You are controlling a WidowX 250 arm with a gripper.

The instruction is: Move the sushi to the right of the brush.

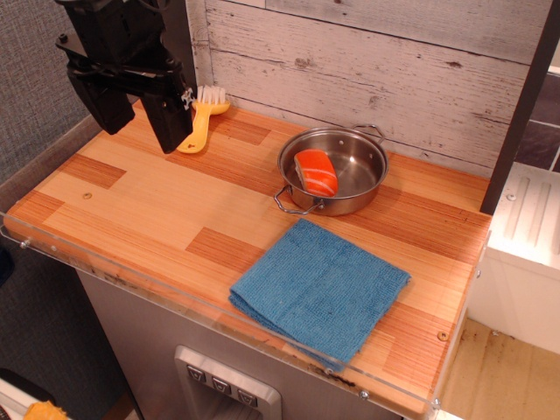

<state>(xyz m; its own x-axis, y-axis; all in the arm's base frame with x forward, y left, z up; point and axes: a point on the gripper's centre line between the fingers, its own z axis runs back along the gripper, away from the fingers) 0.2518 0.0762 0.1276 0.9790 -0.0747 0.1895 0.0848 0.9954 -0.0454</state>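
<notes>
The sushi [316, 172], orange with thin white stripes, lies tilted inside a small steel pan [360, 182] at the back middle of the wooden counter. The yellow brush [202, 118] with white bristles lies at the back left, bristles toward the wall. My black gripper [140, 118] hangs over the back left corner, just left of the brush and partly in front of its handle. Its two fingers point down with a gap between them, and it holds nothing.
A folded blue cloth [320, 288] lies at the front right of the counter. A clear plastic lip [175, 302] runs along the front edge. A whitewashed plank wall [367, 61] stands behind. A dark post [522, 114] stands at the right.
</notes>
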